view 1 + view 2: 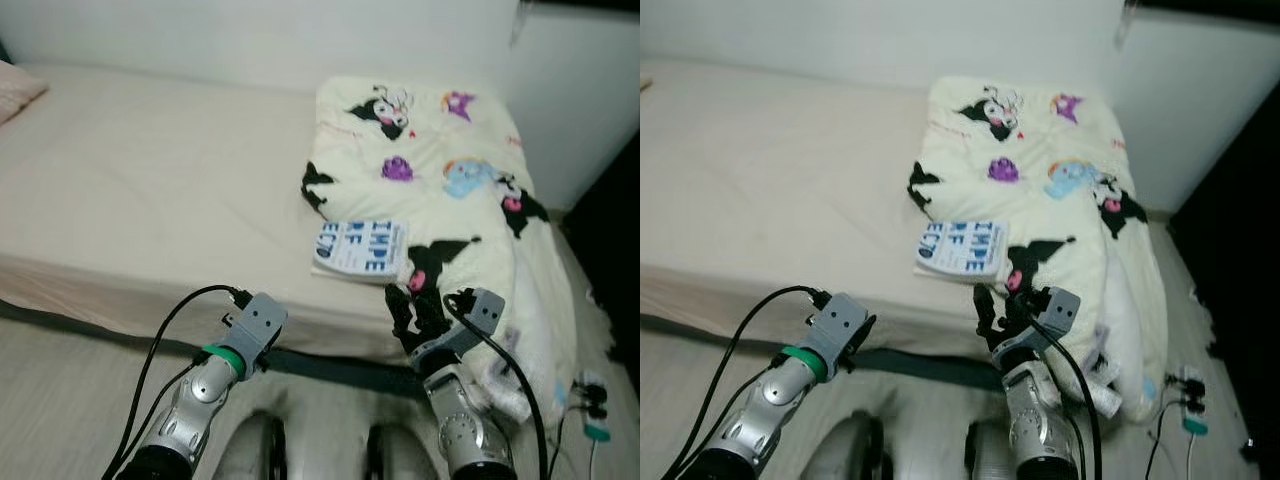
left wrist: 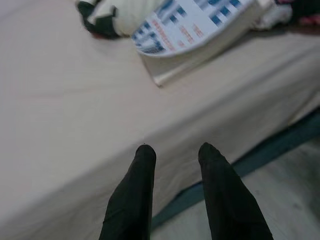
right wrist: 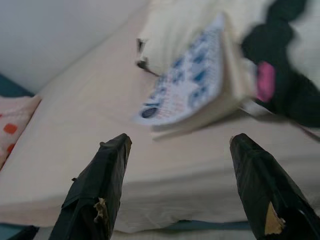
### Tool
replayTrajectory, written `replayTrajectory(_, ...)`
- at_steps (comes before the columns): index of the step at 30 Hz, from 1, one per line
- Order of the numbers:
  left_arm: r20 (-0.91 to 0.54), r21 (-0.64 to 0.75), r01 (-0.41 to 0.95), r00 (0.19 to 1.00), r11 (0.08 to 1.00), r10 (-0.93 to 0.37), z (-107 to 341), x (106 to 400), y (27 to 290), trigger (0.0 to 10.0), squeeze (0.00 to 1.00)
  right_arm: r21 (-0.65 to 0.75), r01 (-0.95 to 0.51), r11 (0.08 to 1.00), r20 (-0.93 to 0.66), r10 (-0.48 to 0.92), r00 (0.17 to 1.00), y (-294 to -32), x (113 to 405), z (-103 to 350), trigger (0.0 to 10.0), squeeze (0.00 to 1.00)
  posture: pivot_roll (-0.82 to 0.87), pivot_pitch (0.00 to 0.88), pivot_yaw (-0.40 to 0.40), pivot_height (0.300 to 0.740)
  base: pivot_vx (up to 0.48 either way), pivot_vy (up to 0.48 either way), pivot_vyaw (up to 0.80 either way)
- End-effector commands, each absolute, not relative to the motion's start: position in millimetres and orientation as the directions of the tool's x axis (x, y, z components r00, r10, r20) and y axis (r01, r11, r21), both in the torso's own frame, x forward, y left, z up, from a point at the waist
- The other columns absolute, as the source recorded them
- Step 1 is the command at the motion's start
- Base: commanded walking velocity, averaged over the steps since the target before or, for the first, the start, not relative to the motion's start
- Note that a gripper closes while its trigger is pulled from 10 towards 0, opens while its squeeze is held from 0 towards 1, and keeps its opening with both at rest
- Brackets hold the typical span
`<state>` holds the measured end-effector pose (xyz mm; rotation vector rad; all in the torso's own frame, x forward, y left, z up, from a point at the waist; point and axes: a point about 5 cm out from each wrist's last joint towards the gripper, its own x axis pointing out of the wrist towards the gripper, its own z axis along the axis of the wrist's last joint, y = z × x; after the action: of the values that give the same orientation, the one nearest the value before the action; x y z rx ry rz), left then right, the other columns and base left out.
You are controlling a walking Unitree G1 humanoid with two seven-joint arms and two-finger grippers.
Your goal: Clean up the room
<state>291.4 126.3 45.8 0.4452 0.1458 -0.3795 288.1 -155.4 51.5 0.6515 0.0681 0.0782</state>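
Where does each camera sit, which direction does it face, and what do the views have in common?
Left eye view: on the head, looking forward and down at the bed; both silver arms show, with the left gripper and right gripper.
Right eye view: beside it, same scene, slightly shifted.
Left wrist view: along the left fingers, slightly apart, toward the mattress edge.
Right wrist view: along the right fingers, wide apart, toward the bed.
Shared: all four show the book by the cartoon-print blanket.

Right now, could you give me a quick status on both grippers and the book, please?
Right gripper open, empty, aimed at the book from the bed edge. Left gripper open, empty, lower left. Book partly on the cartoon blanket; nothing blocking.
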Motion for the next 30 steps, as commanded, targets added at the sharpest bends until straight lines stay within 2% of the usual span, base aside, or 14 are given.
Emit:
replayTrajectory(1,-0.233,0.389,0.399,0.915,0.83,-0.33,42,288,127,10.0,0.0,0.632,-0.036,0.774,-0.055,0.092,0.994,-157,286,47,10.0,0.0,0.01,0.061,0.048,0.58,0.0,0.0,0.0)
replayTrajectory(10,-0.233,0.393,0.397,0.916,0.829,-0.328,43,287,129,10.0,0.0,0.671,-0.118,0.732,-0.012,0.17,0.985,-149,289,54,10.0,0.0,0.02,0.079,0.052,0.545,0.0,0.0,0.0)
replayTrajectory(15,-0.229,0.393,0.397,0.916,0.83,-0.33,44,283,129,10.0,0.0,0.714,-0.279,0.642,0.078,0.322,0.943,-129,298,67,10.0,0.0,0.03,0.1,0.053,0.52,0.0,0.0,0.0)
replayTrajectory(19,-0.222,0.393,0.396,0.917,0.83,-0.332,46,280,129,10.0,0.0,0.718,-0.353,0.6,0.106,0.406,0.908,-114,309,76,10.0,0.0,0.05,0.117,0.052,0.52,0.0,0.0,0.0)
replayTrajectory(22,-0.215,0.396,0.391,0.919,0.831,-0.33,49,279,131,10.0,0.0,0.732,-0.42,0.535,0.148,0.478,0.866,-101,316,85,10.0,0.0,0.07,0.127,0.048,0.52,0.0,0.0,0.0)
replayTrajectory(23,-0.215,0.396,0.391,0.919,0.831,-0.33,49,279,131,10.0,0.0,0.732,-0.42,0.535,0.148,0.478,0.866,-101,316,85,10.0,0.0,0.07,0.127,0.048,0.52,0.0,0.0,0.0)
replayTrajectory(24,-0.208,0.397,0.384,0.922,0.834,-0.325,52,279,133,10.0,0.0,0.76,-0.423,0.494,0.161,0.487,0.858,-97,320,89,10.0,0.0,0.08,0.135,0.045,0.52,0.0,0.0,0.0)
replayTrajectory(30,-0.202,0.399,0.377,0.925,0.836,-0.32,55,278,134,10.0,0.0,0.775,-0.397,0.492,0.141,0.478,0.867,-98,324,87,10.0,0.0,0.09,0.141,0.045,0.52,0.0,0.0,0.0)
